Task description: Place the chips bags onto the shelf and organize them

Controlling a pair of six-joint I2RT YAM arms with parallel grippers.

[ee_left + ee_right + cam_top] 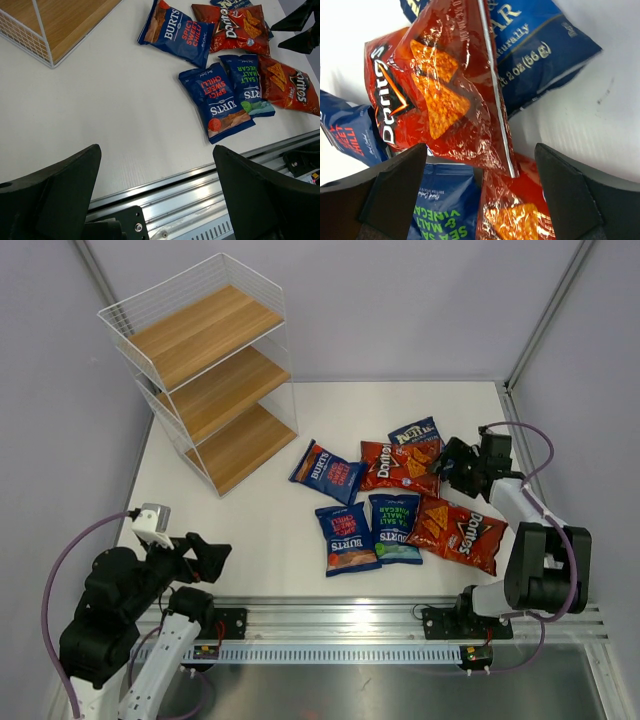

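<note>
the chips bags point(395, 525), all six, lie bunched on the bench point(260, 530), none yet on the shelf point(205, 335), so the whole job remains; my left jaws and right jaws both gape wide, holding nothing.

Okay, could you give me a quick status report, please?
Left gripper open, empty. Right gripper open over Doritos bag. Six bags on table, shelf bare. Nothing blocking.

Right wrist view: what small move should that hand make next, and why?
Probably lower and close on the glossy red Doritos bag. The right hand hangs open above that bag, which overlaps the dark blue Kettle bag, so it should lift free first.
</note>
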